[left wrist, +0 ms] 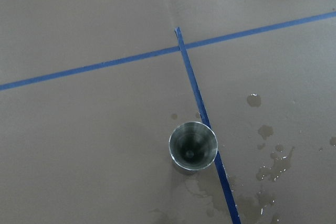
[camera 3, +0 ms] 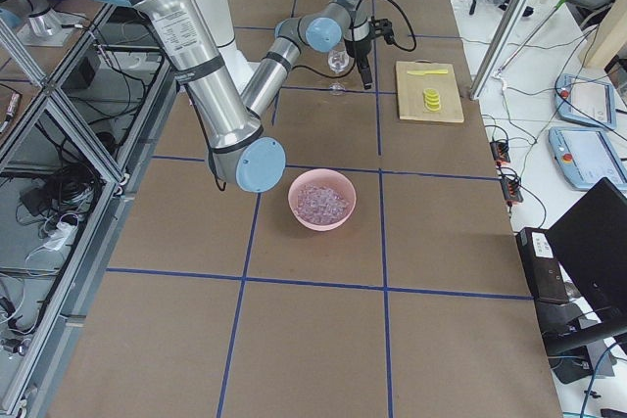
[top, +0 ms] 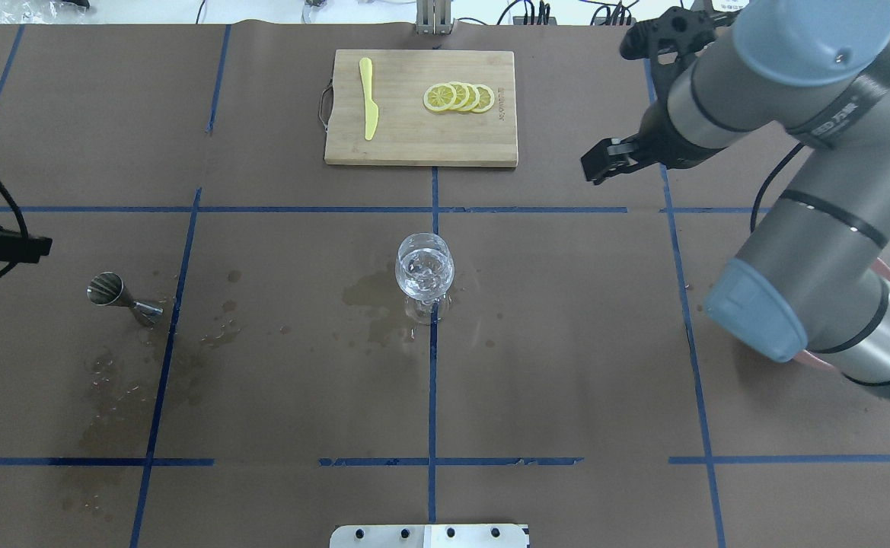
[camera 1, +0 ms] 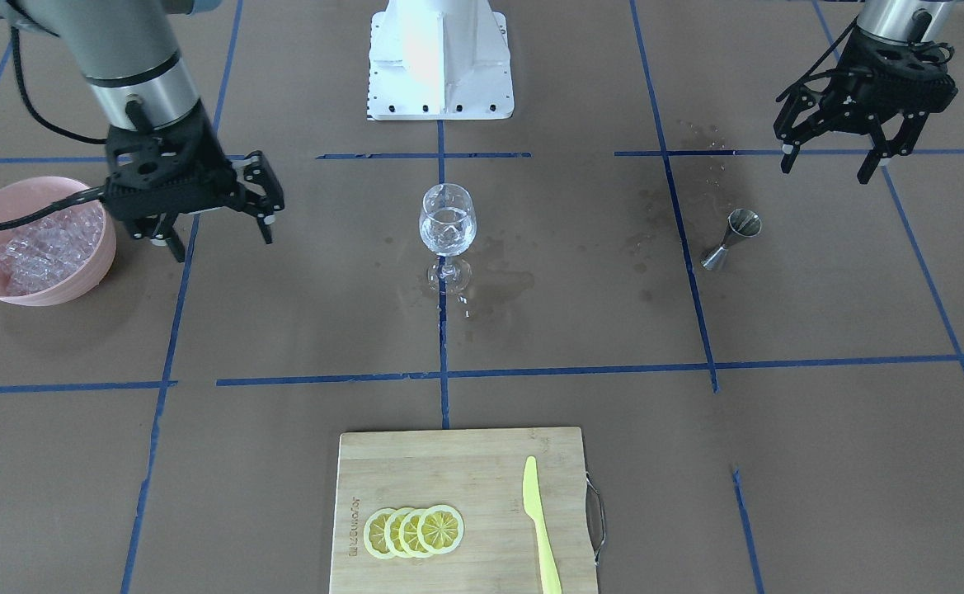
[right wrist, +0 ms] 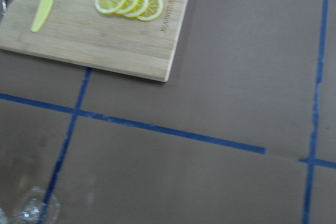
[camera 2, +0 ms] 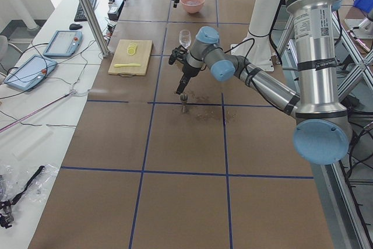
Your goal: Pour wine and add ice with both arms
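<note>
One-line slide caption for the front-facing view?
Open right pincer beside pink bowl of clear ice cubes, open left pincer above steel jigger, clear stemmed glass between them.

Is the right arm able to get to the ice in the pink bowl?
Probably yes. The ice lies uncovered in the pink bowl. The right gripper hangs open and empty between that bowl and the glass, with nothing standing in its way.
</note>
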Available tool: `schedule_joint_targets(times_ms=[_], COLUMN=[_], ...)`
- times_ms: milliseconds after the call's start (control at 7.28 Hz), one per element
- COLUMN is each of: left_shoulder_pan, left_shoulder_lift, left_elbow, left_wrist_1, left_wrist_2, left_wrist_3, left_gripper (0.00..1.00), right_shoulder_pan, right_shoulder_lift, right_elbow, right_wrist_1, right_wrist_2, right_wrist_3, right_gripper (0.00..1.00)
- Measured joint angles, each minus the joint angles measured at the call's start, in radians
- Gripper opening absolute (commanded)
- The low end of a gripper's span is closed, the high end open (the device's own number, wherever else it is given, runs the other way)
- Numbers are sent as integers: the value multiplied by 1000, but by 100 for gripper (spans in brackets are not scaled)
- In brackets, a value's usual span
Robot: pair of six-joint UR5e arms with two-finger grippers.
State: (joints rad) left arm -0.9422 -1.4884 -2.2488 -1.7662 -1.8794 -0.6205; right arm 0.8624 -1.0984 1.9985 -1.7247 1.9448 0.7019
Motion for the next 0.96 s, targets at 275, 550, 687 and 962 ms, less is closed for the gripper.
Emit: schedule_joint_targets(times_ms=[275,550,687,962], left_shoulder_pan=[-159,-374,-453,-556], left_shoulder_lift=[-111,-138,-141,-136], left_elbow=[90,237,294,392], left_wrist_1=[118,134,137,141], left_wrist_2=[-106,-249,-281,-368], left_wrist_3=[200,470,553,608], left_gripper=[100,100,100,100], right_shoulder_pan=[129,263,321,435], right_shoulder_lift=[-72,-136,-177,-264], right_elbow=[-65,-148,-174,-204], right_wrist_1=[-5,-3,1,4], right_wrist_2=[79,169,204,275], right_wrist_3=[-241,-463,-539,-668], right_gripper=[100,100,100,100])
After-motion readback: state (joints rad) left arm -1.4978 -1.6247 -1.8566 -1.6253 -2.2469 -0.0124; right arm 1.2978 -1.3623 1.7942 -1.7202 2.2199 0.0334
